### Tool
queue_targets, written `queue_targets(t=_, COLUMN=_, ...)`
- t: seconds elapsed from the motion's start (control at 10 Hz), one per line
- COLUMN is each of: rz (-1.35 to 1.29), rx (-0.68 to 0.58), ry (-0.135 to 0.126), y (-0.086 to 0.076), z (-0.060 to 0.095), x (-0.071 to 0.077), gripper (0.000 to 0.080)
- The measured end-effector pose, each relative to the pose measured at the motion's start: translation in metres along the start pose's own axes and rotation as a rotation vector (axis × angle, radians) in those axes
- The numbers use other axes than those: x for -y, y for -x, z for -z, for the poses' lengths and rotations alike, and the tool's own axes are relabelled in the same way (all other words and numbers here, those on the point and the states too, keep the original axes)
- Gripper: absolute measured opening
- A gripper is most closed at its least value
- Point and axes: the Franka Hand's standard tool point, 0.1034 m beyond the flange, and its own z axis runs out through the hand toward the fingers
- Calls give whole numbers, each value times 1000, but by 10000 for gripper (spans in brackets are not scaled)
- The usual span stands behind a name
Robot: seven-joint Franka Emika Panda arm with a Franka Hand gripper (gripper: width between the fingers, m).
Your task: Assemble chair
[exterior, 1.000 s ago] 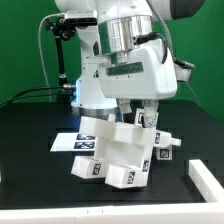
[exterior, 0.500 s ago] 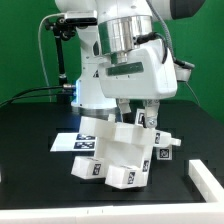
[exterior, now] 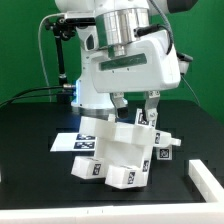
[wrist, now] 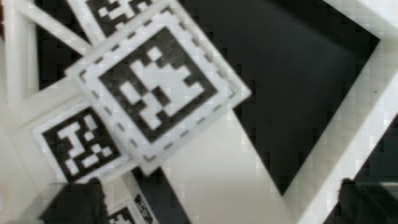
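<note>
Exterior view: matte black table [exterior: 30,190], green wall [exterior: 20,50] behind it, black cables [exterior: 62,60] hanging on the exterior view's left by my white base, and a blue light [exterior: 75,96] glowing low on that base. The marker board [exterior: 63,142] lies flat on the table, and the chair's near corner overlaps it from this angle. A white bar [exterior: 206,181] lies near the table edge on the exterior view's right, joined to the long white bar along the front edge. The chair [exterior: 118,150] sits mid-table, right under my wrist. It is a stack of chunky matte-white blocks and slabs, stepped and skewed to the camera, with black-and-white square tags on several faces. My gripper [exterior: 136,108] hangs straight down over its top end with the jaws spread wide and nothing clamped between them. The two fingers [exterior: 119,101] bracket a small tagged upper part of the chair. The tip on the exterior view's right reaches down beside that part, but I can't tell whether it touches. Wrist view: very close and blurry. The chair [wrist: 205,175] fills most of the picture as white faces set at an angle. One large tag [wrist: 160,80] sits mid-picture, a smaller tag [wrist: 75,145] sits just beside it on another face, and a third is cut off at the picture's edge. The black table [wrist: 302,80] shows past the white faces, with a pale strip [wrist: 356,130] crossing it diagonally. I can't make out my fingertips clearly here, so this view says nothing about the jaw gap.
</note>
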Motion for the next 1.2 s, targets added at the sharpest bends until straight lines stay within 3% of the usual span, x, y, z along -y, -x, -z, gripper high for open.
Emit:
queue_targets(t=0.3, rz=46, rx=-3, ry=-9, y=-26, z=12, x=3, gripper=649)
queue_targets(t=0.7, rz=42, rx=-17, ry=-17, y=-29, z=8, x=-1, gripper=649)
queue_targets(t=0.9, rz=129, rx=6, ry=8, y=-32, z=6, x=-6, gripper=649)
queue_targets(t=1.2, rz=262, rx=5, ry=21, y=-46, z=7, x=-9, gripper=649)
